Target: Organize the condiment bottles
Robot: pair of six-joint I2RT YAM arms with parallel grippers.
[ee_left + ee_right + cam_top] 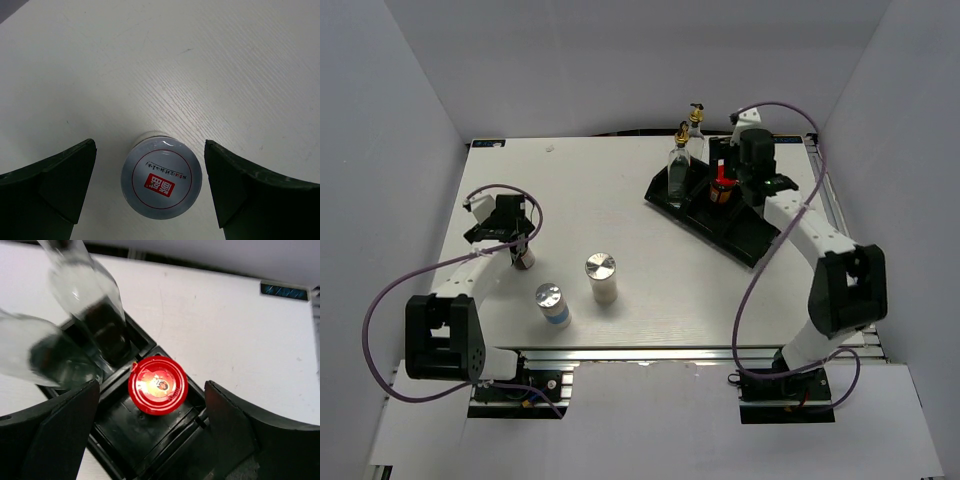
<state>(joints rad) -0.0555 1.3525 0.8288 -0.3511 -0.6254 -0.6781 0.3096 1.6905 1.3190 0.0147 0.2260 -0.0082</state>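
White desk (650, 230) below you, and your left hand (150, 182) is hanging spread, gripping nothing, fingers (55, 185) either side of the small white-lidded jar (161, 182). It's sitting closer to one finger, so closing could be tipping it. Glossy lid, red print. Your right hand (150, 410) is gaping too, straddling the red-lidded jar (158, 385) in the black tray (125, 445), glass bottles (85, 295) crowding beside.

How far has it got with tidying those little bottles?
About halfway. Done: two glass bottles and the red-lidded jar stand in the black tray, with the right gripper open over the jar. In hand: the left gripper is open around the white-lidded jar on the table, not gripping. Left: that jar and two silver-capped shakers out on the table.
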